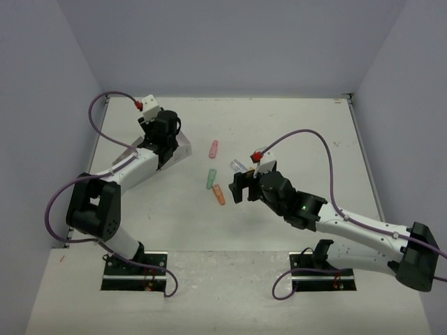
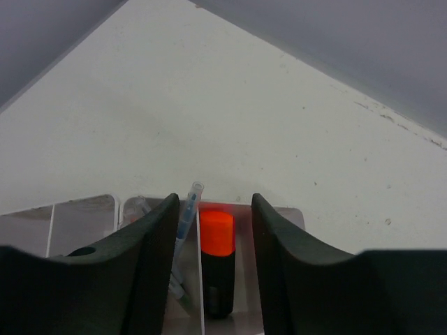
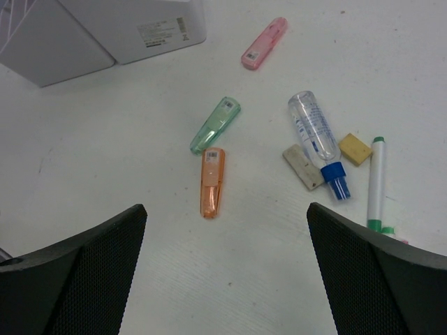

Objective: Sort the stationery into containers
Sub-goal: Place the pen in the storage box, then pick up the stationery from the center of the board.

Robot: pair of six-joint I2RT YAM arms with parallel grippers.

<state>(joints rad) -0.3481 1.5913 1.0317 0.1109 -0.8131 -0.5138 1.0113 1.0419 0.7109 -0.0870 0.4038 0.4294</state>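
Top view first. The left gripper hangs over the white containers at the far left. The right gripper hovers mid-table. Loose stationery lies just ahead of its jaws: a pink case, a green case, an orange case and a clear bottle. I'd call the sorting begun but far from finished.

Over to the left wrist. The jaws stand partly apart and grip nothing. Straight down between them an orange-capped marker lies in a compartment, with a gap on either side and neither finger touching it. That one looks delivered. Toward the left finger, across a thin wall, a clear blue pen sits in the neighbouring compartment.

Now the right wrist. The jaws are spread wide, empty, touching nothing.
- The orange case is nearest, just ahead of the gap and a shade toward the left finger.
- The green case lies just beyond it, and the pink case is well ahead.
- Toward the right finger lies the clear bottle, blue cap pointing back at the jaws.
- Two beige pieces lie near its cap, one on each side.
- A white marker with green ends lies just ahead of the right fingertip.

That leaves at least seven items on the table to sort, and the orange case looks the handiest next pick.
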